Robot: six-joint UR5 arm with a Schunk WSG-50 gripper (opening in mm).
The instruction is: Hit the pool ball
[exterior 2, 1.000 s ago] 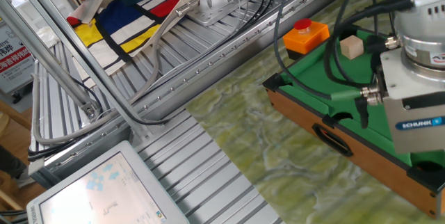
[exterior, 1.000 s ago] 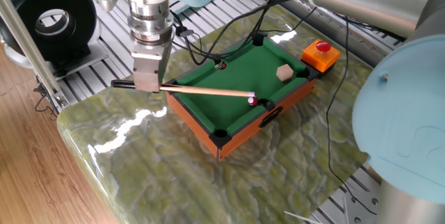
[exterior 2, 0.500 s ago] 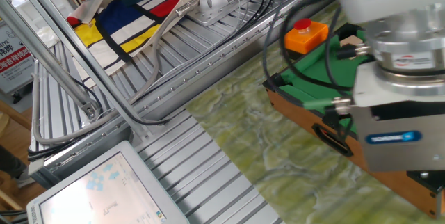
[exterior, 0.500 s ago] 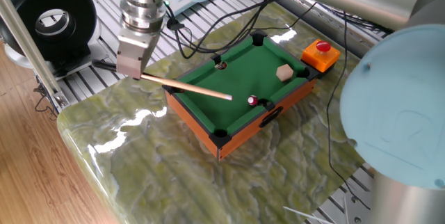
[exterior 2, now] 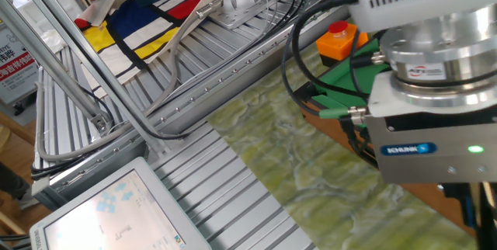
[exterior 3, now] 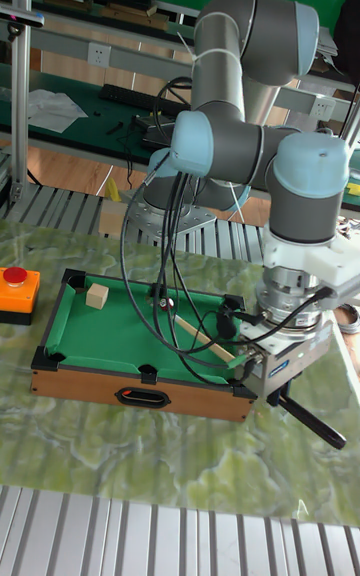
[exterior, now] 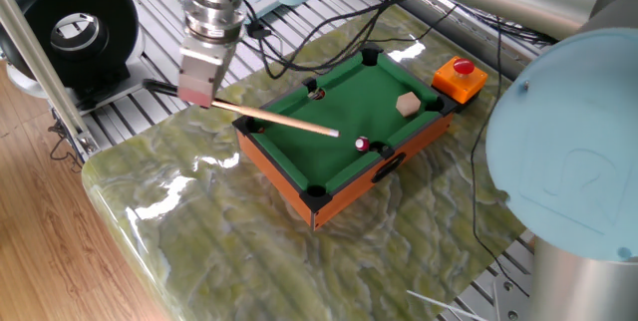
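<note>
Tool: your tool (exterior: pixel 198 90) sits upper left of the frame in one fixed view, off the short end of the toy pool table (exterior: pixel 299 176). It is clamped on the dark butt of the cue stick (exterior: pixel 284 123); the jaws themselves are hidden by the tool body, so read the grip from the stick jutting out of it.
Ball: the pool ball (exterior: pixel 362 145) is tiny, dark red with a white spot, on the green felt near the middle of the frame, close to the long rail nearest the camera and just beside the side pocket there.
Key relation: the ball lies right and slightly down in the frame from the tool, diagonally across the table. The stick's long axis runs the same way, pale tip leading. Tip and ball are near but apart, a small gap of felt between them.
Line-up: I judge the stick's line passes close to the ball, maybe a touch above it in the frame; you can't settle that from this angle.
Other things: wooden cube (exterior: pixel 406 105) sits farther right on the felt, well apart from the ball; red button on its orange box (exterior: pixel 460 77) is off the table's far corner on the counter (exterior: pixel 199 231).
Other views: the ball is not visible in the other fixed view but can be seen in the tall fixed view.
Next move, my guess: push along the stick's axis toward the right of the frame.
</note>
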